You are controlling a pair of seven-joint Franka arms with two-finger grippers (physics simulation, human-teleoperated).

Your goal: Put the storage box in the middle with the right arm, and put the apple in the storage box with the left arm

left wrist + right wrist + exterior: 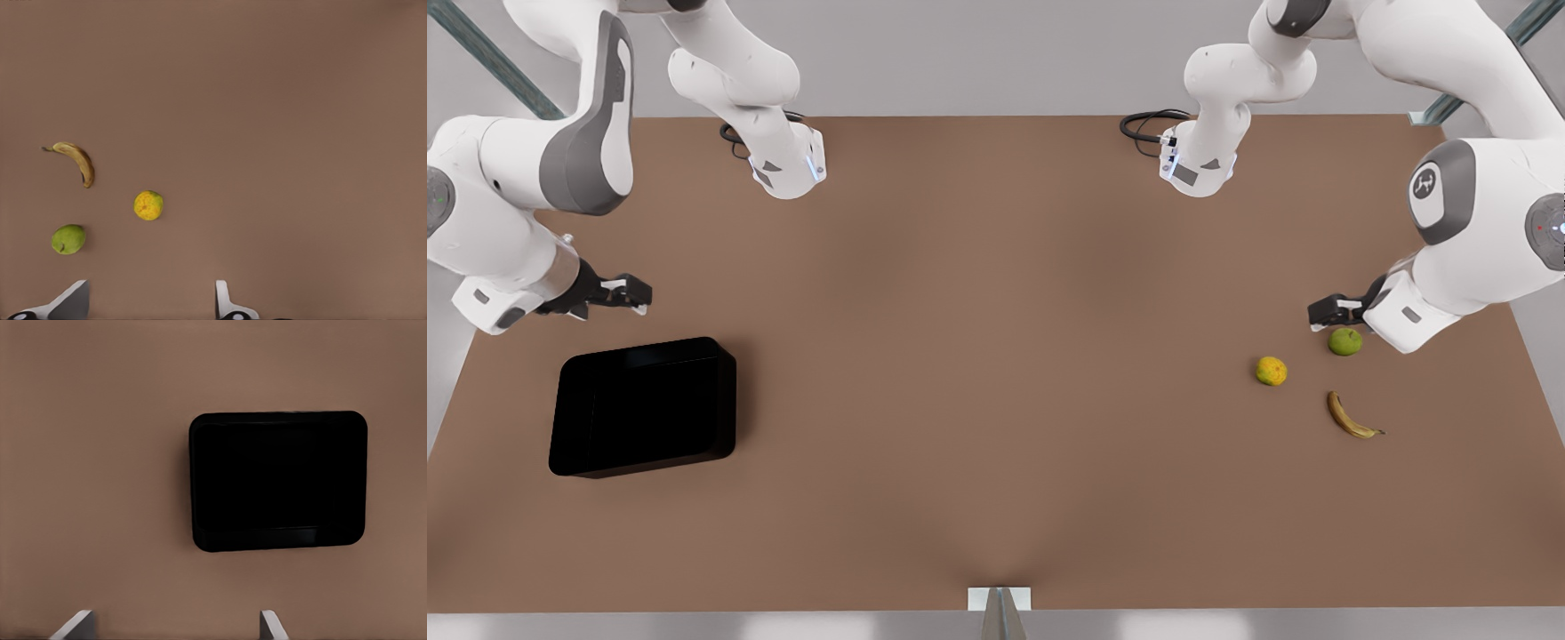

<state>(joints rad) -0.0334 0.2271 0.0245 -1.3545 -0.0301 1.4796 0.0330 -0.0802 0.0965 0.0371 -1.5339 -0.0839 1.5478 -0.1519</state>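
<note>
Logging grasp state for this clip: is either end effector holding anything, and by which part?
Nothing is held. The left end effector is open beside the apple; the right end effector is open above the storage box.

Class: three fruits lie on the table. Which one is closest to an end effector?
The green apple, right beside the left end effector. The orange fruit and banana lie farther away.

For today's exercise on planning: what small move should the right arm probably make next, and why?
Probably lower the open right gripper toward the near wall of the storage box: the box sits empty at the front view's left, off-centre. The open left gripper waits beside the apple.
</note>
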